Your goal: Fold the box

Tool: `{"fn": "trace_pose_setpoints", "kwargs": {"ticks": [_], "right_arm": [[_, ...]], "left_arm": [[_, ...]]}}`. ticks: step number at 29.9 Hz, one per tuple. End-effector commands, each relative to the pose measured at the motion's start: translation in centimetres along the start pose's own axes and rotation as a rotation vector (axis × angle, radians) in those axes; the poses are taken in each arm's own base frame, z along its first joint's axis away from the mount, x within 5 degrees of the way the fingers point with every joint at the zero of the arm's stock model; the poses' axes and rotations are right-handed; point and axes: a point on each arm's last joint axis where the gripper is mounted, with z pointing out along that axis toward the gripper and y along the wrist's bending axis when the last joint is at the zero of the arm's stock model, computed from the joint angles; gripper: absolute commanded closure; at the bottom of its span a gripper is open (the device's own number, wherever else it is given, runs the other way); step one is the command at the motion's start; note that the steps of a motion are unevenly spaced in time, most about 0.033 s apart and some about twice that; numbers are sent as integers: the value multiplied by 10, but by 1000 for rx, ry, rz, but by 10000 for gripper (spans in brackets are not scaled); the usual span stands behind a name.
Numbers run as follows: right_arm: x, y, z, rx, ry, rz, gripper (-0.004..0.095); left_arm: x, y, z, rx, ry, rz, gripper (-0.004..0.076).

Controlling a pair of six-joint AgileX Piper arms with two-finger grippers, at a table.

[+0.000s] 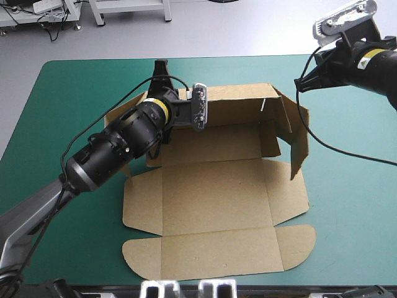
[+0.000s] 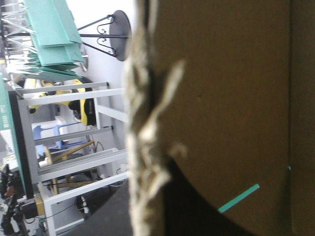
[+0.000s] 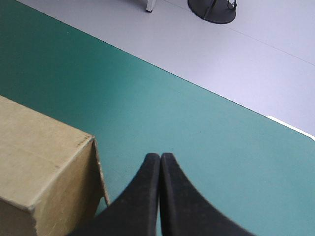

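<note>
Box [image 1: 214, 192] of brown board lies near the middle of the teal-green worktop [image 1: 74, 93], only partly raised: its far wall stands upright, the right side wall stands tilted at the far right corner, and the base, the near panel and the rounded near flaps lie flat. The left claw [image 1: 161, 67] is at the far wall's left end, its arm reaching in over the left flaps. In the left wrist view the box [image 2: 226, 88] fills the right half of the picture, a frayed edge close up, and I cannot tell whether this claw is clenched or released. The right claw [image 1: 301, 82] hangs above the worktop [image 3: 147, 98] beyond the far right corner, clear of the board. It [image 3: 160, 156] is clenched on nothing, with a raised corner of the box [image 3: 39, 147] just beside it.
</note>
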Motion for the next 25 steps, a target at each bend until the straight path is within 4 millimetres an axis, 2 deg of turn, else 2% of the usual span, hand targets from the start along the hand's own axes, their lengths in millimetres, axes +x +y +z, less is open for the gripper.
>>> {"fn": "trace_pose_setpoints", "kwargs": {"ticks": [1,8,11,14,20,25], "right_arm": [[-16,-5,0,15,-50,-10,926],[-21,-2,53,-79,87,26,926],[-19,0,79,-150,150,59,926],[-18,-4,98,-205,145,110,926],[3,-32,129,-275,183,245,926],[27,-40,148,-332,243,277,926]], "left_arm": [[10,0,-22,-200,-93,1,732],[20,-36,-6,-301,-91,7,732],[22,-45,-1,-351,-101,-31,732],[22,-50,2,-394,-117,-41,732],[26,-51,3,-429,-88,-94,732],[26,-51,3,-426,-93,-90,732]]}}
